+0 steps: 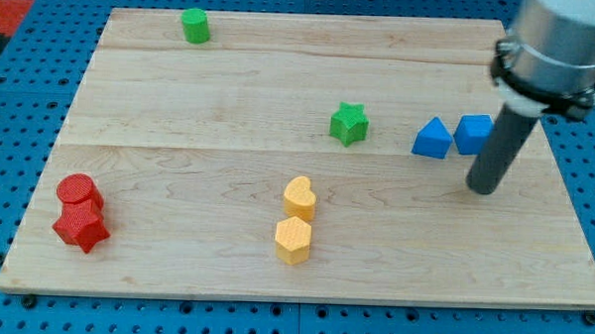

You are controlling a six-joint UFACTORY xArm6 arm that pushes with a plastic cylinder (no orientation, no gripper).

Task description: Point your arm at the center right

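My tip (483, 189), a bare rod with no jaws to open or close, rests on the board (231, 85) at its centre right. The blue cube (471, 133) lies just at its 12 o'clock, the blue triangular block (432, 138) at 11, so the target spot seems already reached.

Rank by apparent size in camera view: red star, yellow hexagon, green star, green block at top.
1-2. red star and yellow hexagon: alike, both nearer the camera.
3. green star.
4. green block.
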